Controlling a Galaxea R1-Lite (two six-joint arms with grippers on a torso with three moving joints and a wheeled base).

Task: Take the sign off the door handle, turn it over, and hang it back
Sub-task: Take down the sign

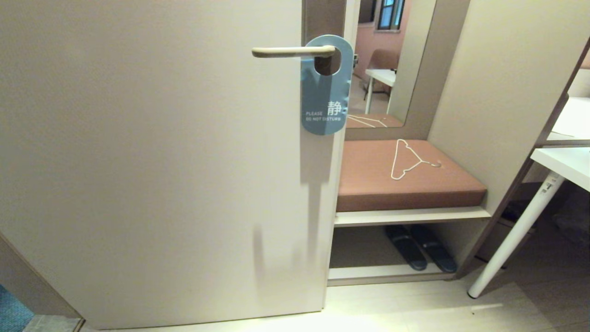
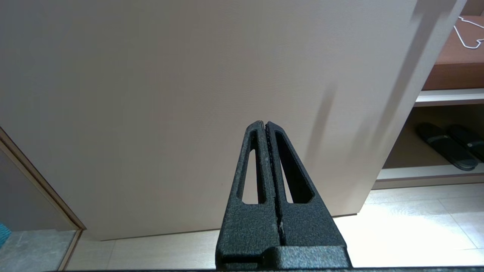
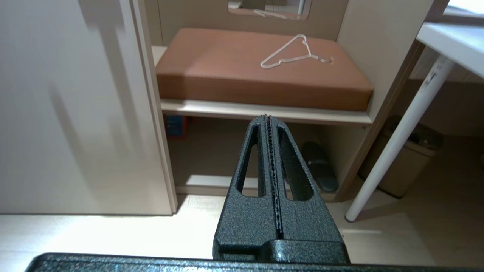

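Sign (image 1: 324,92), blue face outward, is hung by its hole on the door handle (image 1: 290,51); both hands (image 2: 266,126) (image 3: 269,120) are held pressed together, low, nothing pinched.

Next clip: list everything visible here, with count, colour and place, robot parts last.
sign: one, blue face out with white lettering, hanging on the handle
handle: one, cream lever, upper part of the door
door: one, beige, fills the left of the head view
cushion: one, brown, on the bench right of the door
hanger: one, white wire, lying on the cushion
mirror: one, on the wall above the cushion
slippers: two, dark, on the shelf under the bench
desk: one, white, far right, with a slanted white leg
bin: one, beige, under the desk
left pincer: one, black, shut, low before the door
right pincer: one, black, shut, low, facing the bench
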